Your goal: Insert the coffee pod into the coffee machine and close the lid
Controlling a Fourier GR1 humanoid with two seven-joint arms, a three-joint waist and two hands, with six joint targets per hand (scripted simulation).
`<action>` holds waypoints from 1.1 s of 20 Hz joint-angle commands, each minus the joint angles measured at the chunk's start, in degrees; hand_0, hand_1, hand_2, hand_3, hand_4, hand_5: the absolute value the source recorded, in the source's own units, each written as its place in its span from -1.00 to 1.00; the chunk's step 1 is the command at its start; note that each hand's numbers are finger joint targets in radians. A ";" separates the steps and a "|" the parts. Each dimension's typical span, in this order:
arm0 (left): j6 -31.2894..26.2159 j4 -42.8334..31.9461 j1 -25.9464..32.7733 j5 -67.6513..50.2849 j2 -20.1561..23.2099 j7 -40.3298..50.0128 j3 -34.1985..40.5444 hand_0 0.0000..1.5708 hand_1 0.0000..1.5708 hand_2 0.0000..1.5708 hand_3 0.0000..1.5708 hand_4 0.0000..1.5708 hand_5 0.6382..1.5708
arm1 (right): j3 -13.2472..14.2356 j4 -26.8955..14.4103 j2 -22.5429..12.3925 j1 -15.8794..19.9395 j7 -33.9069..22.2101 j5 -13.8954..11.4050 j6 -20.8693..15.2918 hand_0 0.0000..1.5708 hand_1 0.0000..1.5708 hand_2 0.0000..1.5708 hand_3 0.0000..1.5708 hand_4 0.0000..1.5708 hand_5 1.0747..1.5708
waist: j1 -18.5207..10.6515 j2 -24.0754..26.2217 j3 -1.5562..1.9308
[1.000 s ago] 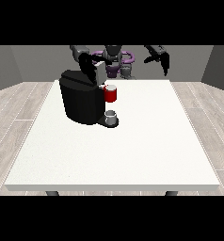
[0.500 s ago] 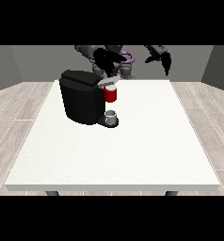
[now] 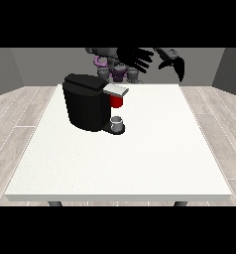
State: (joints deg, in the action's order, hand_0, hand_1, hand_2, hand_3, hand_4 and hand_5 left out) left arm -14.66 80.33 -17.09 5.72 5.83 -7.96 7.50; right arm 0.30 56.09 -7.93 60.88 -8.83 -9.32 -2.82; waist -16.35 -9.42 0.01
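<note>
Fingers spread — lid flat, rightward

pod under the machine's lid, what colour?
Red. The coffee pod shows best in the front view, under the grey lid.

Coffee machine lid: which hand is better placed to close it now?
Probably the robot's right hand, the one nearer the view's left. It hangs with fingers spread just above and behind the grey lid of the coffee machine. The hand at the view's right is farther off to the side.
</note>
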 commanded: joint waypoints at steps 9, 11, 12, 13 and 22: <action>-1.20 -0.64 -3.54 -1.43 0.81 -2.12 0.01 -1.00 -1.00 -1.00 -1.00 -0.47 1.00 | 1.73 -6.61 -1.98 14.00 -0.64 -3.03 0.19 -1.00 -1.00 -1.00 -1.00 -1.00 1.00 | -4.10 -5.50 -0.05; -1.73 0.88 -4.23 -2.40 0.92 -2.44 0.19 -1.00 -1.00 -1.00 -1.00 -0.54 1.00 | 0.88 -8.32 -2.08 12.72 1.61 -4.66 -0.45 -1.00 -1.00 -1.00 -1.00 -1.00 1.00 | -5.27 -6.79 -0.04; -2.70 -0.22 -2.57 -2.53 1.00 -1.95 -0.21 -1.00 -1.00 -1.00 -1.00 -0.55 1.00 | 1.55 -8.44 -1.57 14.32 -0.30 -3.95 -0.30 -1.00 -1.00 -1.00 -1.00 -1.00 1.00 | -5.55 -5.39 -0.05; -2.65 0.22 -6.06 -3.40 1.43 -0.44 0.47 -1.00 -1.00 -1.00 -1.00 -0.68 1.00 | 2.19 -9.42 -2.38 16.82 -0.25 -4.69 -1.70 -1.00 -1.00 -1.00 -1.00 -1.00 1.00 | -6.88 -7.95 -0.05; -4.00 4.42 -7.27 -4.07 0.90 2.62 -1.99 -1.00 -1.00 -1.00 -1.00 -0.62 1.00 | 6.04 -14.13 -3.43 18.65 4.44 -2.53 -1.39 -1.00 -1.00 -1.00 -1.00 -0.93 1.00 | -9.54 -10.41 -0.02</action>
State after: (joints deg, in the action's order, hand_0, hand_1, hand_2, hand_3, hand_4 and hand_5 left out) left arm -18.62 82.60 -23.18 2.15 7.42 -7.36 6.49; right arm 4.62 44.14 -9.72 78.05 -6.31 -12.51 -4.89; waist -24.55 -18.46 -0.03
